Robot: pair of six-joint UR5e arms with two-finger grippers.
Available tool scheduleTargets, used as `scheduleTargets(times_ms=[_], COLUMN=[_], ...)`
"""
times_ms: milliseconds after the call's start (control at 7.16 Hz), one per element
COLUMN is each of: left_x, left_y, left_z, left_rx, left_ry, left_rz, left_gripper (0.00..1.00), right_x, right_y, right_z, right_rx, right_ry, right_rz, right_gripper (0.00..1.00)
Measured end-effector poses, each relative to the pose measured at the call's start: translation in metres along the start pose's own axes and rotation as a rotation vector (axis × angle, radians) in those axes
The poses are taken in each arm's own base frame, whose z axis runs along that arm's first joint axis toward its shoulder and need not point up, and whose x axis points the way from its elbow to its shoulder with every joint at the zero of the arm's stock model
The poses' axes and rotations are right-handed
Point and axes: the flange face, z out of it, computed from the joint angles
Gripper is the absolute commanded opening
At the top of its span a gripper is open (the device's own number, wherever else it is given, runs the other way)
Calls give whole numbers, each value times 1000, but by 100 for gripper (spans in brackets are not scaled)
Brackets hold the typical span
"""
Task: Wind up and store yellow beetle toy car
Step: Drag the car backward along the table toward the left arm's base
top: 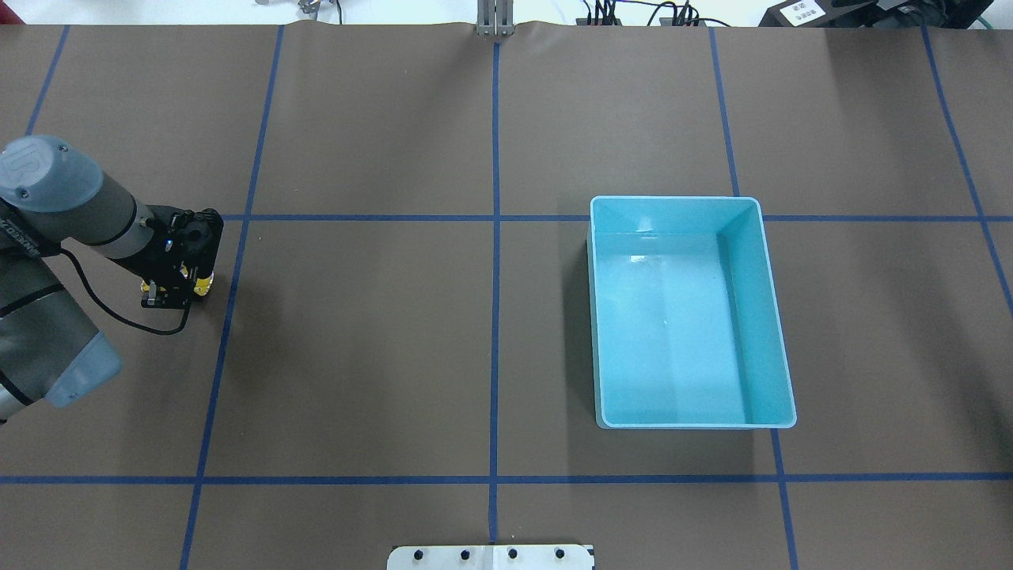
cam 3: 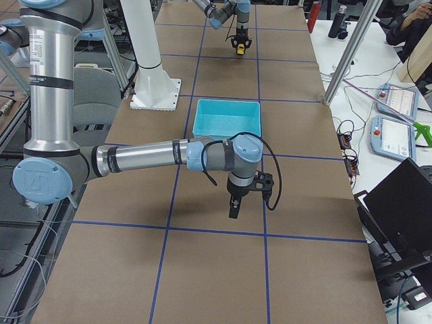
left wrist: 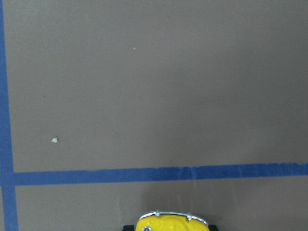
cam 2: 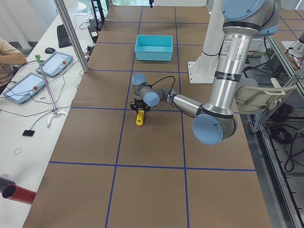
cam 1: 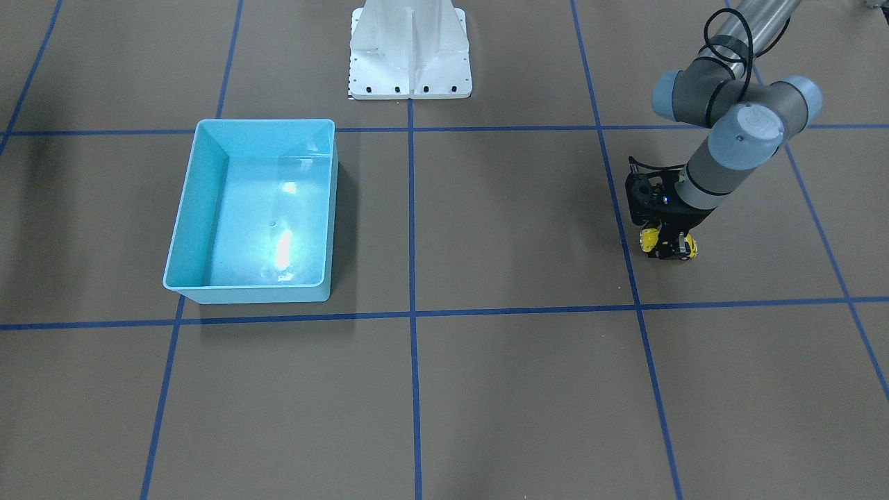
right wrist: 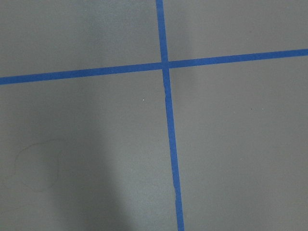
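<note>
Yellow beetle toy car [cam 1: 648, 239] is clamped in my left pincer [cam 1: 668, 250], low near the table's [cam 1: 486, 229] left edge and well apart from the light-blue bin [cam 1: 266, 123]; I judge its glossy rounded shell could slip from a shallow hold during wind-up or carry.

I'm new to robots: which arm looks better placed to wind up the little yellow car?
Left. The left gripper is closed around the yellow beetle toy car, while the right gripper hangs on the other side of the light-blue bin.
</note>
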Motion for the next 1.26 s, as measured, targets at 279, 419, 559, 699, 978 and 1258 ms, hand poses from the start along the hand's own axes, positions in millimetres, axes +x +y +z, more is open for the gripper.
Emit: scheduleTargets(times_ms=[279,419,559,699,978,1258], left_x=[3,3,4,6,8,9], left_y=[9,12,17,23,34,47], left_z=[1,1,2,3,4,2], left_rx=[5,10,13,15,22,27], left_ry=[-3,-3,-3,-5,-10,-2], left_rz=[0,0,-2,-3,-4,12], left_gripper=[0,0,0,0,0,0], right_x=[0,0,0,0,0,0], right_y=[0,0,0,0,0,0], right_z=[0,0,0,0,0,0], right_rx=[0,0,0,1,1,1], right_ry=[0,0,0,1,0,0], right_rz=[0,0,0,0,0,0], right_gripper=[100,100,100,100,100,100])
